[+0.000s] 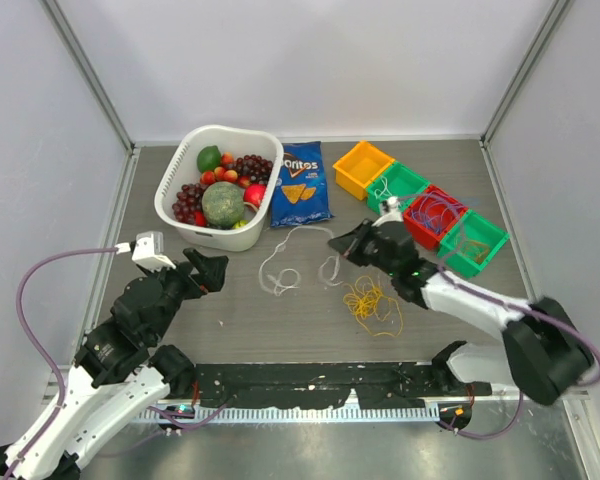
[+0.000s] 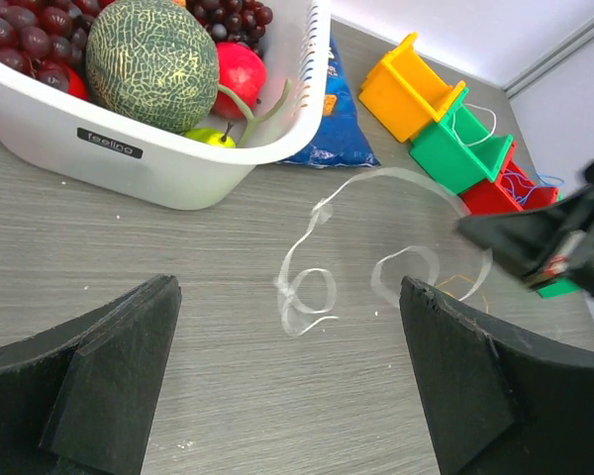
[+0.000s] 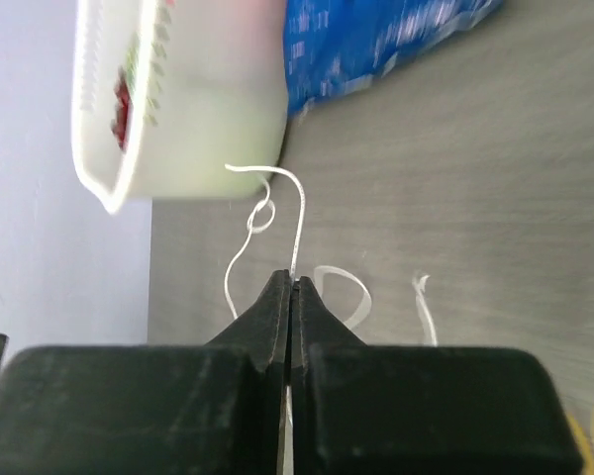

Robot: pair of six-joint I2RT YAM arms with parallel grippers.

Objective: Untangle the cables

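Right wrist view: right tool [image 3: 292,285] pinches the white cable [image 3: 302,213].

Your white cable [image 1: 280,262]: thin, limp, sprawled in open loops mid-tabletop [image 1: 280,335], with one small ring knotted in it. One strand lifts off the surface, pinched in the closed fingers of the right gripper [image 3: 290,285]. Yellow cable [image 1: 370,302]: loose tangled coil lying flat, just beside the white one's right-hand loop. Blue cable [image 1: 440,208]: bunched inside the red bin [image 1: 417,232].
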